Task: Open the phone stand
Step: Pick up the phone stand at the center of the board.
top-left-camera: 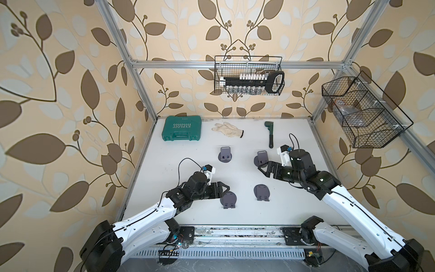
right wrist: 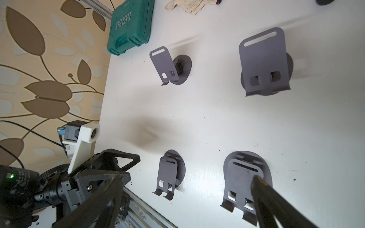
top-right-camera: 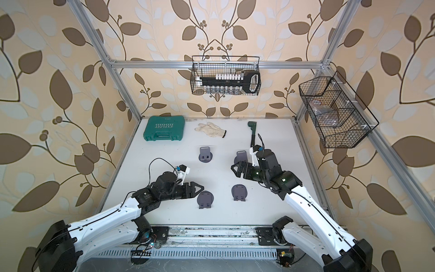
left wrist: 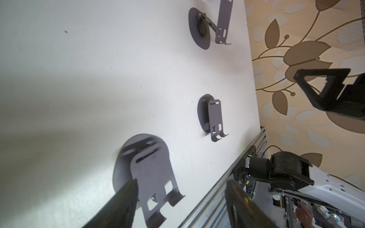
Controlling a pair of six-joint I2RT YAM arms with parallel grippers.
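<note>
Nr phone stand (left wrist: 152, 177) top: blurry

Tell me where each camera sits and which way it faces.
Top views: stereo pair high at the near end, facing down at the table; left arm and right arm show.
Left wrist: on the left arm, low, facing across the near-left stand toward the right arm; own fingers show.
Right wrist: on the right arm, facing down toward the green case; own finger and left gripper show.
Shared: both wrist views hold the near-right stand.
</note>
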